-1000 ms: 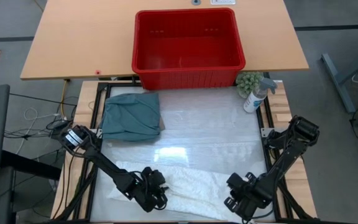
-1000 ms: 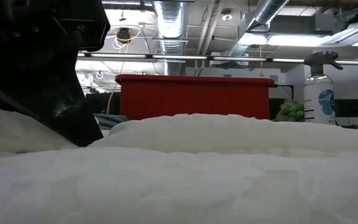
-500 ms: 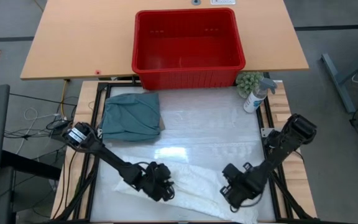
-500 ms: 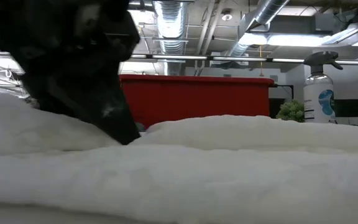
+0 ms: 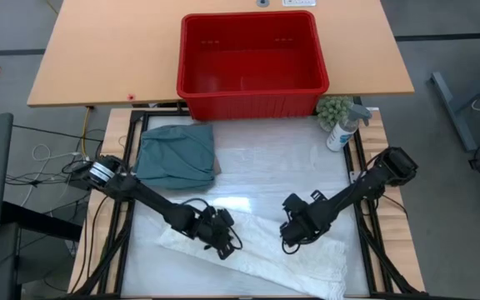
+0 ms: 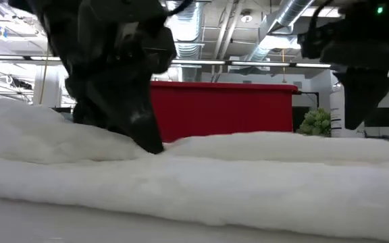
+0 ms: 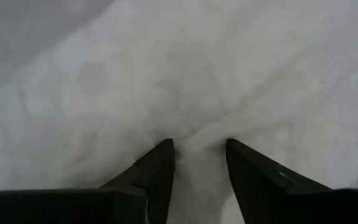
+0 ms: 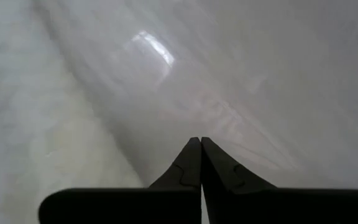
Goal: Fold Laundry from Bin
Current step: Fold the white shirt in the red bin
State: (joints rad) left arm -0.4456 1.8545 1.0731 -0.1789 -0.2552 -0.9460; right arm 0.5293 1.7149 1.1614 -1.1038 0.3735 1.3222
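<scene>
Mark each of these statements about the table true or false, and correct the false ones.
1. The red bin holds a pile of clothes. False: its inside shows bare.
2. The left gripper has a pinch of the white garment between its fingers. True.
3. The right gripper is wide open. False: its fingers are shut together.
4. The teal garment lies folded near the bin. True.
5. The spray bottle stands inside the bin. False: it stands outside, by the bin's corner.

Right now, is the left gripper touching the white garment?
Touching. The left wrist view shows the left gripper with a ridge of the white garment pinched up between its fingers.
</scene>
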